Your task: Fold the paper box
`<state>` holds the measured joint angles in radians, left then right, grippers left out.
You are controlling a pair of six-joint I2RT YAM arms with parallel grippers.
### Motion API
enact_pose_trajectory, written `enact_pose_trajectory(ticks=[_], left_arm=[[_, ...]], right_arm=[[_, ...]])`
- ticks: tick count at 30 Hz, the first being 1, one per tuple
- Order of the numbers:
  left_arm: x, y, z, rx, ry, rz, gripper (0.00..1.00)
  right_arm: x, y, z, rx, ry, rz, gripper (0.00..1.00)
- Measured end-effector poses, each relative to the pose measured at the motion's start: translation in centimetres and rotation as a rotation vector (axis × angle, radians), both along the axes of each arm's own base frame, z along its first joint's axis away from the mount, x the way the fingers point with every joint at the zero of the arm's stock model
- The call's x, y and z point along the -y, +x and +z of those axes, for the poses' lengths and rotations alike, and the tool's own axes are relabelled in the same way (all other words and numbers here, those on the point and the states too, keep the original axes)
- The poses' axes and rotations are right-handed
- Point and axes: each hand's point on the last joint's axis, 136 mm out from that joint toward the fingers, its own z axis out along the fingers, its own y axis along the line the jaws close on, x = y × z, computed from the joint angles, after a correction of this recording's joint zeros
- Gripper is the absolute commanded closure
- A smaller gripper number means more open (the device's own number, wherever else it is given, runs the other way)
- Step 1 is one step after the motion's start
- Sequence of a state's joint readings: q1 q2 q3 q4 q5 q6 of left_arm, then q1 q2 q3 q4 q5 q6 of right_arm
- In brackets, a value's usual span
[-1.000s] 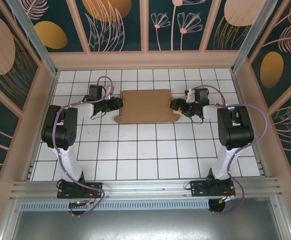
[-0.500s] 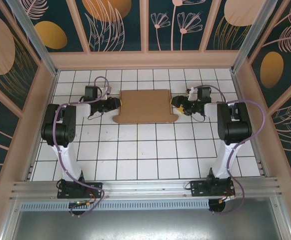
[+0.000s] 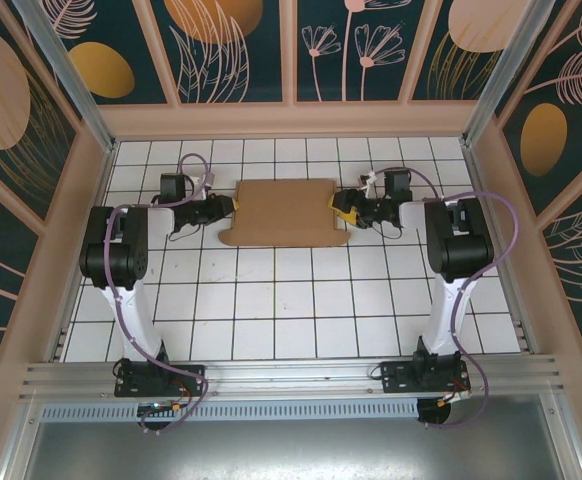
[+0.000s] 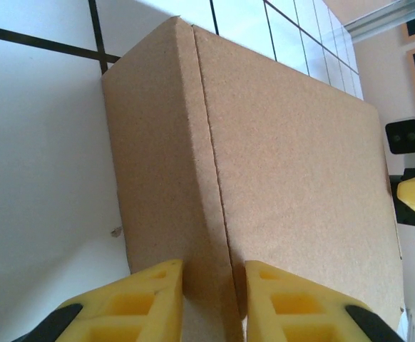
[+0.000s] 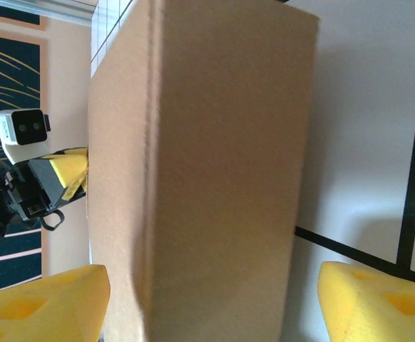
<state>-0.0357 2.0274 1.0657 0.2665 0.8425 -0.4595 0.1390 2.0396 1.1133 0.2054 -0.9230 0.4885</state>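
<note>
The paper box stands as a brown cardboard box with raised sides on the white tiles near the back wall. My left gripper is at its left edge. In the left wrist view its yellow fingers stand a narrow way apart, with the box's creased edge flap between them; I cannot tell whether they press on it. My right gripper is at the right edge. In the right wrist view its fingers stand wide apart on either side of the box's end, not touching it.
The white tiled floor stretches toward the arm bases. The pink back wall runs close behind the box, and side walls close in left and right. An aluminium rail crosses the near edge.
The right gripper has moved left onto the box's right edge. The box has slid a little to the left, and the left gripper has gone left with it.
</note>
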Motion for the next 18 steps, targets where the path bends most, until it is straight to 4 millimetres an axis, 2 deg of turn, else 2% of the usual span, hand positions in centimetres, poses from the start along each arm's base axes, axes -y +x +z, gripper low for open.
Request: enact_pose_trajectory(ticks=[5,11,16,18], left_arm=[[-0.1,0.0,-0.1,-0.008,-0.030,-0.005,0.77],[-0.1,0.0,-0.1,-0.011,-0.042,-0.008,0.77],[-0.6,0.2,0.0,-0.007,-0.046,0.001,0.75],[-0.7,0.3,0.0,-0.006,-0.045,0.005,0.73]], right_arm=[[-0.5,0.2,0.0,-0.011,0.005,0.018,0.22],[-2.7,-0.1,0.1,-0.003,0.042,0.081,0.26],[-4.0,-0.8,-0.2,-0.048,0.113,0.093,0.46],[-4.0,-1.3,-0.3,-0.072,0.144,0.084,0.49]])
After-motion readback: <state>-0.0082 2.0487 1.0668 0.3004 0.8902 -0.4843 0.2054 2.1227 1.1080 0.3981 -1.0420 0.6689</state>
